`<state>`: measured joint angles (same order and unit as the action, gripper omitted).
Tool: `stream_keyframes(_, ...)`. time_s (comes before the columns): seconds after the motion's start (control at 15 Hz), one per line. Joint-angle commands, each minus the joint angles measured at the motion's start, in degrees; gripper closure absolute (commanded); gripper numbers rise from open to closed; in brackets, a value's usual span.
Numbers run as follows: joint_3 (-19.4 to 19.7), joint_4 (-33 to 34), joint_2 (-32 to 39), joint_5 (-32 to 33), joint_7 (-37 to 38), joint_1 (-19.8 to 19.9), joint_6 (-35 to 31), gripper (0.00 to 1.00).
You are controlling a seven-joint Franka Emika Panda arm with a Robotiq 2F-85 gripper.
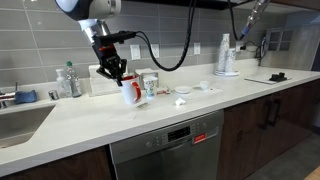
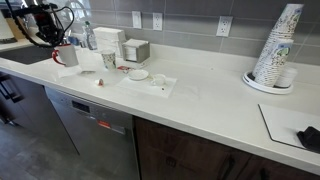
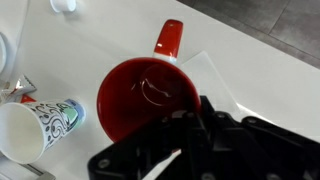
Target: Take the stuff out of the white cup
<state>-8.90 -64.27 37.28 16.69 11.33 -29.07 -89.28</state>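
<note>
On my feed the white cup (image 3: 140, 100) is bright red inside, and the handle is red too. The paper cup (image 3: 35, 128) is white with black swirly doodles and a bit of blue-green. My pincer (image 3: 195, 122) is plain black, the surface (image 3: 100, 40) is off-white, the wall tiles (image 1: 40, 40) are grey, and the cabinets (image 1: 270, 115) are dark brown.

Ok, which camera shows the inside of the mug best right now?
The wrist view: it looks almost straight down into the mug, and its red inside fills the middle of the picture. In both exterior views the mug is small and its inside hardly shows.
</note>
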Motion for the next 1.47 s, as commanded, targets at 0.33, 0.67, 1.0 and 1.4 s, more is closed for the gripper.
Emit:
stream_keyframes(0.33, -0.9, 3.3, 4.0, -4.0, -0.7, 0.6, -6.1, 0.98)
stream_keyframes(0.67, -0.9, 2.7, 5.3, -3.9, -1.0, 0.5, -9.6, 0.98)
stream_keyframes(1.0, -1.7, 2.1, 4.7, -5.2, -2.2, 1.2, -10.4, 0.52)
stream_keyframes(1.4, -4.7, -4.0, -5.3, -15.3, -5.6, 6.8, -7.4, 0.06)
